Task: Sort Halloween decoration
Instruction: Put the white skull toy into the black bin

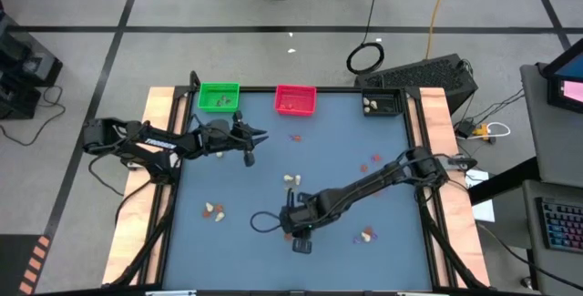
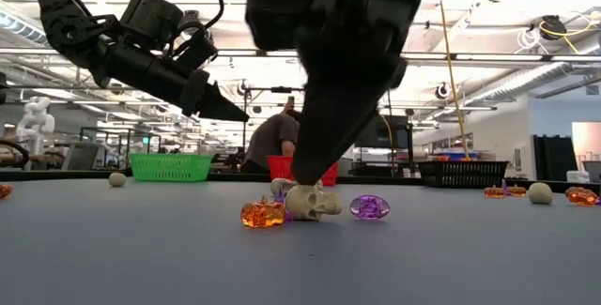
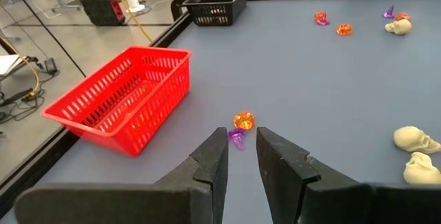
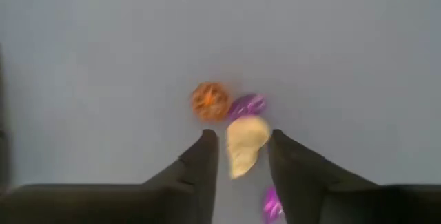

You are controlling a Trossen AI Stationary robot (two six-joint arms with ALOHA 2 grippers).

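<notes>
Skull [image 4: 245, 145] sits between the right gripper's [image 4: 241, 156] apart fingers, mid-frame; closing crooked could bump the orange pumpkin [image 4: 209, 100] away; left gripper [image 3: 241, 156] waits, slightly apart.

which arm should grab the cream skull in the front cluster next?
Right. The right gripper is open and low, straddling the cream skull beside the orange pumpkin. The left gripper hangs raised near the green tray, far from it.

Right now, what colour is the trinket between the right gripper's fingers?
Cream-white, a skull between the right gripper fingers; right wrist view shows it best.
</notes>
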